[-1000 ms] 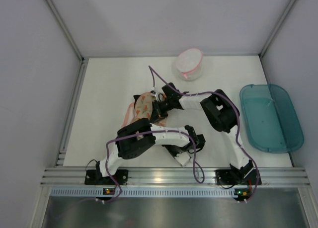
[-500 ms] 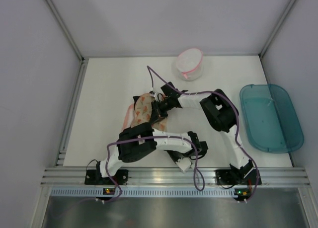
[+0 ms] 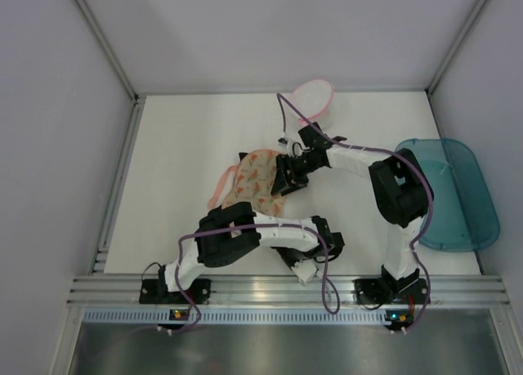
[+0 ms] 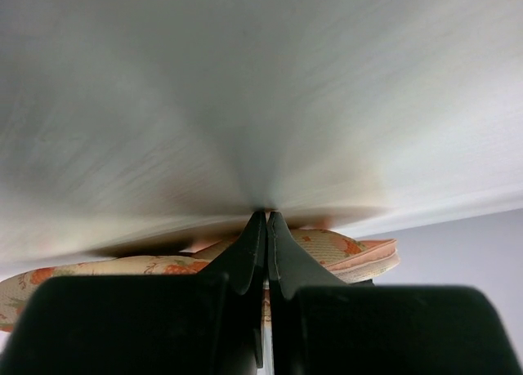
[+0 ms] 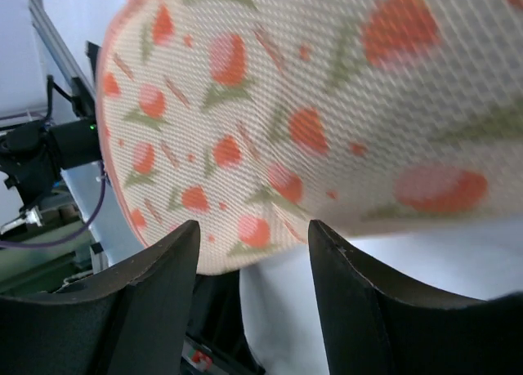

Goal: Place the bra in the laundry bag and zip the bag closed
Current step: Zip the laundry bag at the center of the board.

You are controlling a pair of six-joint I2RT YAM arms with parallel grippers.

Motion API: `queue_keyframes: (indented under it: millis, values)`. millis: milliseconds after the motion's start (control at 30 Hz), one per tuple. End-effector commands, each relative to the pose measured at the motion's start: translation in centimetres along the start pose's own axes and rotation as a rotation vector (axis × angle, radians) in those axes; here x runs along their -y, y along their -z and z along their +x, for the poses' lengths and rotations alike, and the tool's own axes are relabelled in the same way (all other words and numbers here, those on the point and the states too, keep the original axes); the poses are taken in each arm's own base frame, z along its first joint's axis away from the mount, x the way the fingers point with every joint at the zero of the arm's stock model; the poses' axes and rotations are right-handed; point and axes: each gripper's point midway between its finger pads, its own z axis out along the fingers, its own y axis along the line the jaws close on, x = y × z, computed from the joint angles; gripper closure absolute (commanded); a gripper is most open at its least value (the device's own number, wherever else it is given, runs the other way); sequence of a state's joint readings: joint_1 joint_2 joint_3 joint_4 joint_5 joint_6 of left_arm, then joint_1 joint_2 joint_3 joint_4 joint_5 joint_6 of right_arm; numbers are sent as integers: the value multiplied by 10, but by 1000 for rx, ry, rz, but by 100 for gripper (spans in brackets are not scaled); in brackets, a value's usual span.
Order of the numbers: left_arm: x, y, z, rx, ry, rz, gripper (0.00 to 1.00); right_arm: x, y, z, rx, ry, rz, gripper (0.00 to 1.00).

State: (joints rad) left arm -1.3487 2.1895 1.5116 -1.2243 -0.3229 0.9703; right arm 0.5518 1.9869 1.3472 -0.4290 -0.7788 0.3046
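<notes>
Here, round cream mesh laundry bag (image 3: 253,179), orange-flowered, pink-edged.

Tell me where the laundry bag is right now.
In the top view the laundry bag is left of centre on the table, directly left of the right gripper and just beyond the left arm.

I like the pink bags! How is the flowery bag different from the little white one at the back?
The laundry bag has orange flowers on cream mesh; the pouch is plain white. The laundry bag looks bigger than the pouch. The laundry bag is in the middle of the table; the pouch sits at its far edge. Both are roundish with pink trim.
</notes>
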Motion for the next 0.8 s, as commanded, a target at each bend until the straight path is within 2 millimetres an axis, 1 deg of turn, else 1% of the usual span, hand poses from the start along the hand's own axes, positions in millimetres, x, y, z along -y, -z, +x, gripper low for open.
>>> queue_keyframes:
  millis: [0, 33, 67, 133, 167, 233, 267, 367, 467, 533, 567, 600, 667, 700, 767]
  values:
    - [-2, -9, -10, 16, -5, 18, 100, 7, 16, 24, -32, -18, 29, 43]
    - [-3, -8, -10, 20, -4, 15, 100, 8, 18, 29, -37, -27, 25, 43]
    - [-3, -7, -10, 26, -1, 12, 100, 12, 18, 41, -53, -46, 26, 44]
    - [-4, -6, -11, 32, 3, 10, 100, 14, 16, 52, -69, -63, 12, 44]
    - [-6, -4, -11, 37, 7, 3, 100, 18, 12, 64, -86, -77, 4, 43]
    - [-8, -4, -10, 40, 11, 2, 100, 21, 8, 74, -106, -93, -10, 43]
    - [-10, -2, -10, 44, 14, -3, 100, 24, 3, 82, -129, -110, -14, 43]
    - [-13, -1, -10, 58, 23, -4, 100, 22, -4, 86, -148, -120, -49, 40]
    - [-15, 2, -12, 75, 24, -10, 100, 17, -11, 85, -152, -126, -84, 38]
    - [-17, 3, -12, 79, 25, -15, 100, 15, -16, 86, -161, -130, -108, 41]
    - [-18, 4, -12, 80, 24, -17, 100, 13, -18, 85, -163, -124, -119, 45]
    - [-19, 5, -13, 84, 27, -20, 100, 12, -19, 85, -166, -127, -123, 56]
    - [-19, 6, -13, 87, 25, -22, 100, 10, -20, 83, -169, -121, -137, 72]
    - [-19, 6, -14, 90, 24, -20, 100, 9, -20, 82, -169, -121, -138, 85]
    - [-18, 7, -14, 99, 28, -19, 100, 9, -19, 78, -164, -115, -137, 95]
